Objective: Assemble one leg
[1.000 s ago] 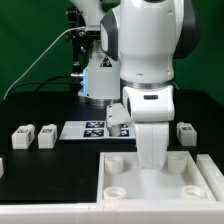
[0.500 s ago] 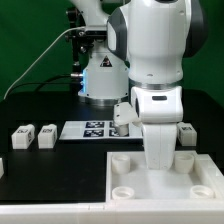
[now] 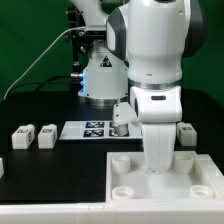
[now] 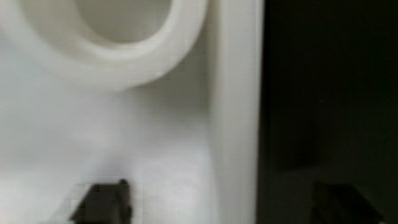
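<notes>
Four legs lie on the black surface (image 3: 60, 155), none in the hand (image 4: 224, 205). The nearest leg (image 3: 185, 132) sits just beside the arm (image 3: 150, 50) at the exterior view's right. Three other legs (image 3: 18, 136) rest toward the surface's left edge. The hand's fingers (image 4: 107, 200) are partly open, low over the tray (image 3: 160, 183) rim.

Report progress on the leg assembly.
Done: nothing visible; the tray holds no fitted part. In hand: the gripper is open and empty, close above the tray beside a corner socket. Left: the legs lie loose on the table; one must be grasped and fitted.
</notes>
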